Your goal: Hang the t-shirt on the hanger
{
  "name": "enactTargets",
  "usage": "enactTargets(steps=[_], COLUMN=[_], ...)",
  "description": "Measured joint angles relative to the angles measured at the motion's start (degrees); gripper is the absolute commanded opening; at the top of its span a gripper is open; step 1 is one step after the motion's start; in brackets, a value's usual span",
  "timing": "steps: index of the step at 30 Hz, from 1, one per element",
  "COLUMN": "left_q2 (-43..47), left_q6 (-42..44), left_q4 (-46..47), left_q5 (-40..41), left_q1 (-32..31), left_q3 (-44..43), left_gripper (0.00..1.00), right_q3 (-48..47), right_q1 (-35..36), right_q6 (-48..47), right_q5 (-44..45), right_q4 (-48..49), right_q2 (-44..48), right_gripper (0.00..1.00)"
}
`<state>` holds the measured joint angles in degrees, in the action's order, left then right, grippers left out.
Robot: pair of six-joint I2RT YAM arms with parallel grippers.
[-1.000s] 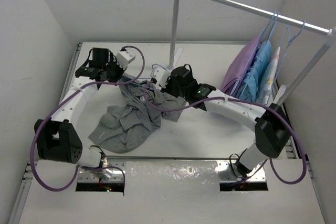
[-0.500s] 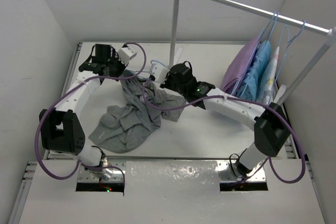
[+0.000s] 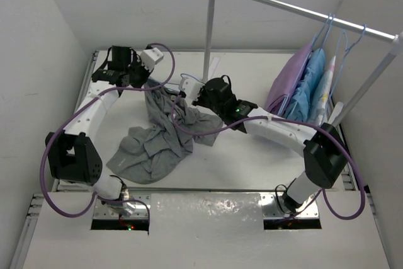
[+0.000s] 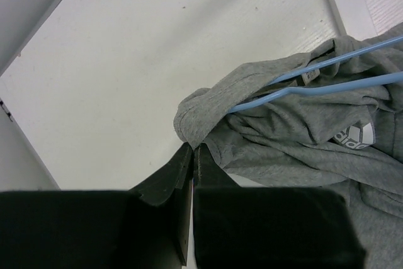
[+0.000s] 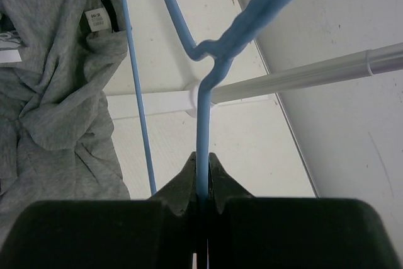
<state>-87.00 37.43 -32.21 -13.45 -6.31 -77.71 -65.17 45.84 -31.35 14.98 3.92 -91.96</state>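
Note:
The heather-grey t-shirt (image 3: pixel 157 137) lies crumpled on the table, one end lifted at the far left. My left gripper (image 3: pixel 146 82) is shut on a folded edge of the t-shirt (image 4: pixel 264 124), pinched at the fingertips (image 4: pixel 192 150). The pale-blue wire hanger (image 4: pixel 327 74) runs into the shirt's neck opening. My right gripper (image 3: pixel 200 96) is shut on the hanger's wire (image 5: pixel 203 130) just below its twisted neck, with the shirt (image 5: pixel 56 92) and its neck label to the left.
A white clothes rail post (image 3: pixel 210 26) stands just behind the right gripper, its foot visible in the right wrist view (image 5: pixel 208 96). A purple garment (image 3: pixel 291 83) and light-blue garments (image 3: pixel 312 86) hang at the right. White walls enclose the table.
My left gripper has moved a little farther back and up, pulling the shirt's edge with it. My right gripper has also moved a little up and back, and tilted.

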Motion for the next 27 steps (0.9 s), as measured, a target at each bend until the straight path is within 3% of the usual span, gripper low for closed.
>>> enactTargets(steps=[20, 27], left_q2=[-0.28, -0.24], left_q6=[4.66, 5.03], left_q4=[-0.44, -0.28], left_q5=[5.14, 4.72], left_q1=[-3.17, -3.78], left_q3=[1.7, 1.7], left_gripper=[0.0, 0.0], right_q3=[2.62, 4.79], right_q1=[0.42, 1.18], right_q6=[-3.74, -7.21], right_q5=[1.81, 3.02], right_q4=[2.03, 7.26], right_q2=[0.59, 3.5], right_gripper=[0.0, 0.0])
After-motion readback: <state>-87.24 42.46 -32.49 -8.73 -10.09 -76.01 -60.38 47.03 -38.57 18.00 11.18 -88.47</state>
